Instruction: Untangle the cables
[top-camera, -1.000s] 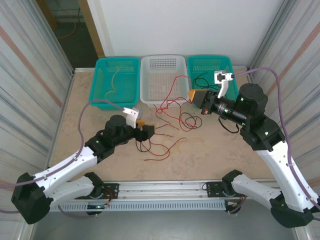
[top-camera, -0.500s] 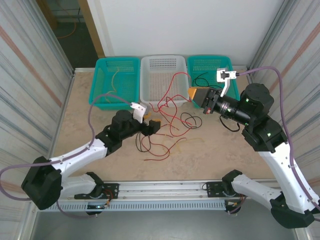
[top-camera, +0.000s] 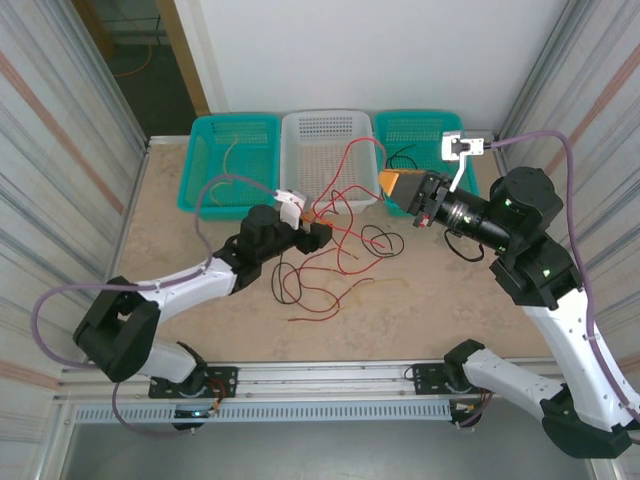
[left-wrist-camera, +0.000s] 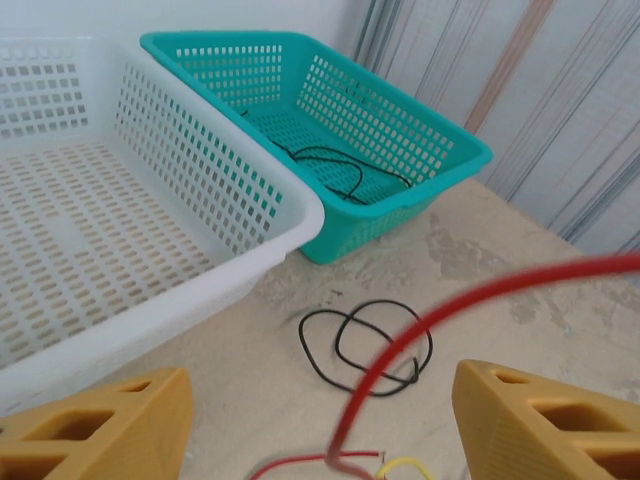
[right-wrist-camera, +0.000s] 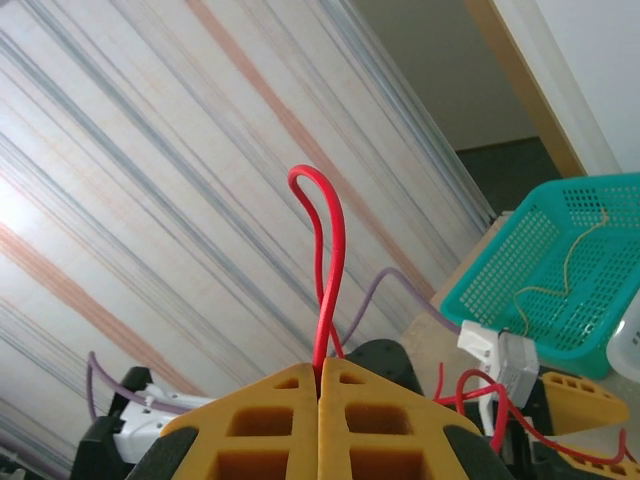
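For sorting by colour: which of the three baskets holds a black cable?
The right teal basket: a black cable lies in it. The left teal basket holds a pale yellow cable.

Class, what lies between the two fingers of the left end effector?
A red cable crosses the left end effector's gap, in the left wrist view.

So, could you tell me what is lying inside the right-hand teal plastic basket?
A thin black cable lies on the teal plastic basket's floor. From above, the right hand covers its near left corner, hiding that part.
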